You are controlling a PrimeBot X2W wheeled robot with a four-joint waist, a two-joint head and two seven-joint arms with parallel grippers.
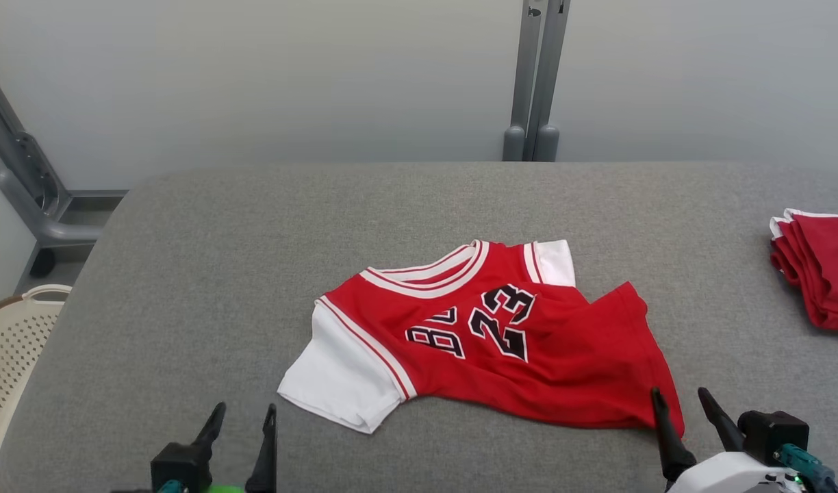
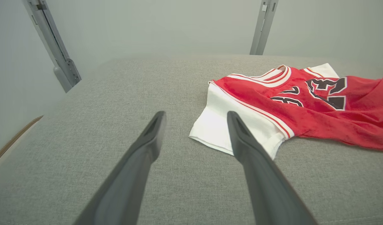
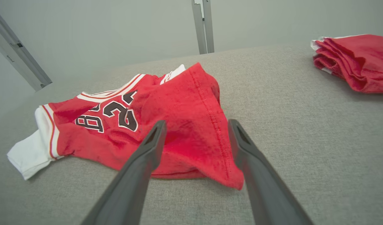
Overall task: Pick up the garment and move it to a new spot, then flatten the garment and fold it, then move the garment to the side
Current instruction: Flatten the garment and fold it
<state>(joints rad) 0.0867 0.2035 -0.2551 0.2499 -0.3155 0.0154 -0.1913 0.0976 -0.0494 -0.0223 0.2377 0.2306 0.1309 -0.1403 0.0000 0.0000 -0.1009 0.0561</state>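
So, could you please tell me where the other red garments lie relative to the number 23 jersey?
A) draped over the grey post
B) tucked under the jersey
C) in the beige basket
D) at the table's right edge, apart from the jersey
D: the pile of folded red garments sits at the right edge of the grey table, with bare table between it and the red jersey.

Left gripper point(image 2: 195, 115) spread wide, nothing between fingers, grey table point(image 2: 116, 93) beneath. Red jersey point(image 2: 304, 103) lies rumpled ahead and right of right finger. White sleeve point(image 2: 219, 128) is nearest part; right fingertip overlaps sleeve edge, contact unclear. Black number 23 point(image 2: 330, 90) further right. Grey post point(image 2: 53, 47) far beyond left finger; second post point(image 2: 262, 28) beyond right finger.
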